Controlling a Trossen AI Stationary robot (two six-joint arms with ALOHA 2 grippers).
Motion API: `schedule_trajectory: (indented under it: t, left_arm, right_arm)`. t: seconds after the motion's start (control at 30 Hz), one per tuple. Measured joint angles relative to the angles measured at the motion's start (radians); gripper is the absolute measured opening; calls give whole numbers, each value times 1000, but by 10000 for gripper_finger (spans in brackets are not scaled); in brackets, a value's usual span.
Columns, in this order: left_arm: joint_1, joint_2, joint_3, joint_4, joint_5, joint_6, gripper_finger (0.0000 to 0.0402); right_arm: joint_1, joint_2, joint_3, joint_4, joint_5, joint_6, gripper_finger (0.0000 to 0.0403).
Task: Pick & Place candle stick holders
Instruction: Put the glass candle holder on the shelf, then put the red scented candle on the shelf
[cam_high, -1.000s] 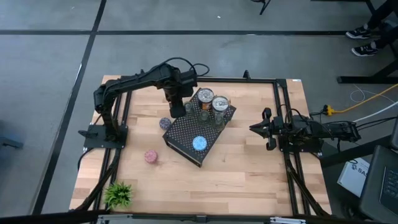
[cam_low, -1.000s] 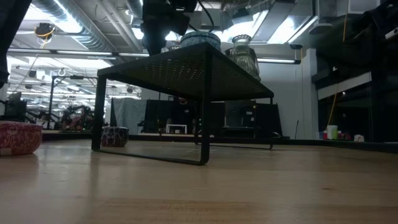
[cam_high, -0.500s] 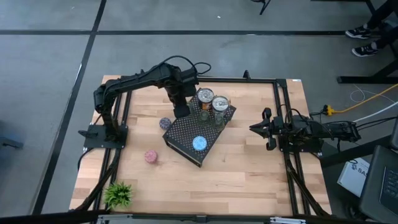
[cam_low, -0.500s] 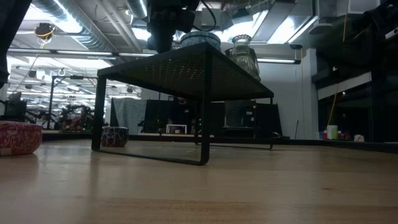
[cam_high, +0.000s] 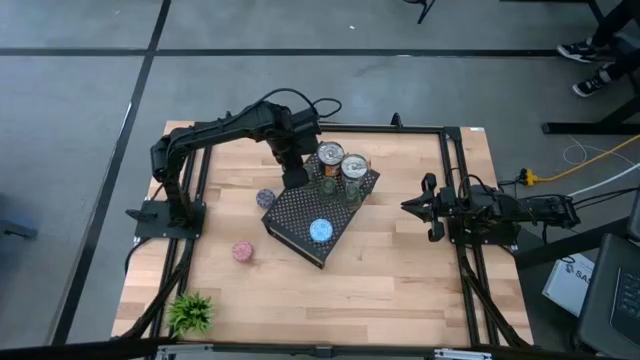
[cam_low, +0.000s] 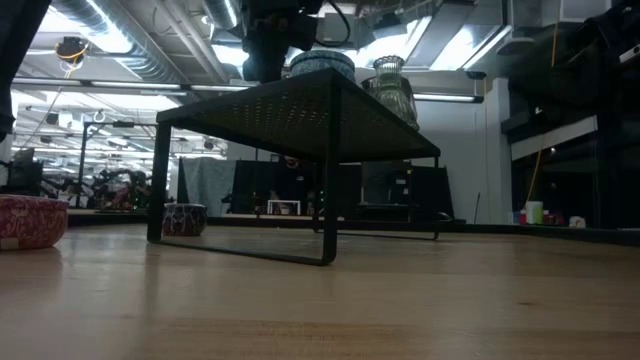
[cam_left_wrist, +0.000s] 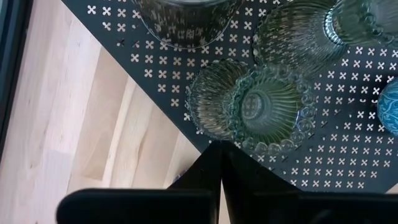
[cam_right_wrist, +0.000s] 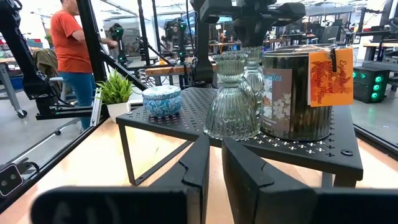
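A black perforated stand (cam_high: 296, 214) carries two silver cans (cam_high: 329, 156) (cam_high: 353, 167), green glass holders (cam_high: 328, 187) and a sparkly blue round (cam_high: 321, 231). A purple round (cam_high: 265, 198) and a pink round (cam_high: 242, 251) rest on the table. My left gripper (cam_high: 294, 180) is shut and empty above the stand's far left corner. It is right beside a green glass holder (cam_left_wrist: 261, 109) and I see no contact. My right gripper (cam_high: 405, 206) is shut and empty at the table's right side, facing the stand.
A small green plant (cam_high: 190, 313) stands at the near left corner. A black frame rail (cam_high: 452, 180) runs along the table's edges. A person in an orange shirt (cam_right_wrist: 69, 50) stands in the room beyond the table. Bare wood lies near and right of the stand.
My left gripper has shifted a little toward the table's right edge, closer over the stand's corner and the green glass holder, and has closed. The holders have kept their places.
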Motion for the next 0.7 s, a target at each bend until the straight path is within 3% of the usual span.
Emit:
schedule_trajectory:
  t: [0.7]
  left_arm:
    - [68, -55, -1, -120, -1, 11, 1]
  right_arm:
    - [0, 0, 0, 0, 0, 0, 48]
